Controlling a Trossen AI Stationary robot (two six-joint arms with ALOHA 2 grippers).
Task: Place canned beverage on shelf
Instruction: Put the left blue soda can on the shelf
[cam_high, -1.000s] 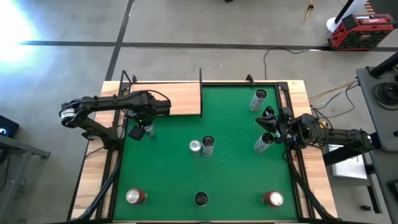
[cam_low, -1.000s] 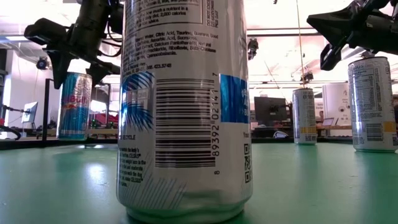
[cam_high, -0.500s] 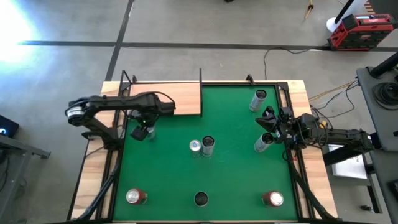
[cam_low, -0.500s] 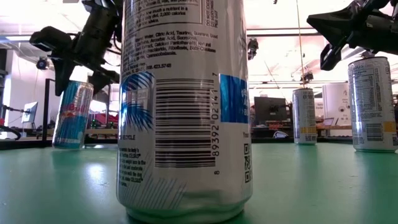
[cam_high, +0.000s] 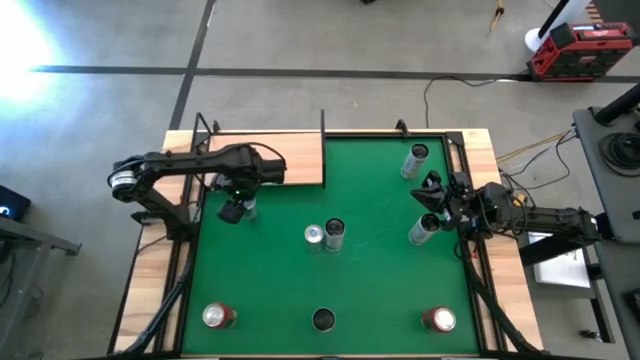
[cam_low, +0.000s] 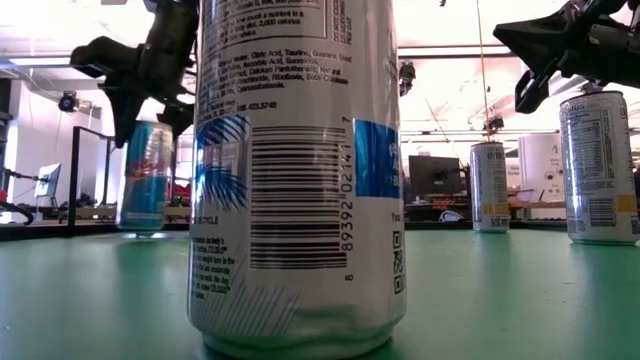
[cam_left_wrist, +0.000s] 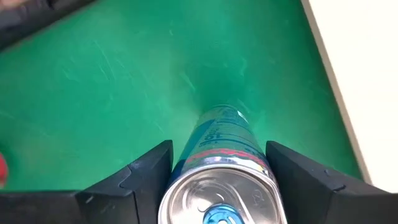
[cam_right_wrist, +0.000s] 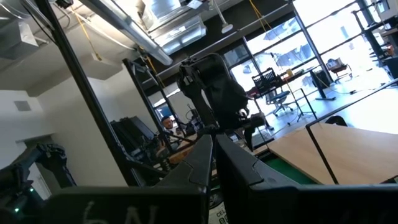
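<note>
- The left gripper (cam_high: 236, 208) hangs over the large green mat (cam_high: 370, 290) just below the shelf, at about 10 o'clock from the mat's centre. In the left wrist view its two dark fingers (cam_left_wrist: 146, 177) press against either side of a slim blue-and-silver beverage can with red lettering (cam_left_wrist: 222, 168), clamped on its upper body.
- In the low view this can (cam_low: 147, 178) is upright. Its label looks like a Red Bull design, though only part of the lettering reads.
- The flat light-wood shelf board with thin black rods (cam_high: 290, 157) lies at the mat's 11 o'clock corner, near the held can but not touching it.
- The right gripper (cam_high: 432, 192) waits at 3 o'clock, fingers together and empty, just beside a silver can standing upright (cam_high: 423, 230).
- A tall white-and-blue can (cam_low: 298, 170) fills the low view; its barcode digits read "8 89392 02141", with a QR code beside it.
- Other cans on the mat:
  - a silver-topped can (cam_high: 314, 235) and a dark-topped can (cam_high: 334, 232) touching at the centre;
  - a silver can (cam_high: 415, 159) at 1 o'clock;
  - a red can (cam_high: 218, 317) at 7 o'clock;
  - a dark-topped can (cam_high: 324, 319) at 6 o'clock;
  - a red can (cam_high: 438, 320) at 5 o'clock.
</note>
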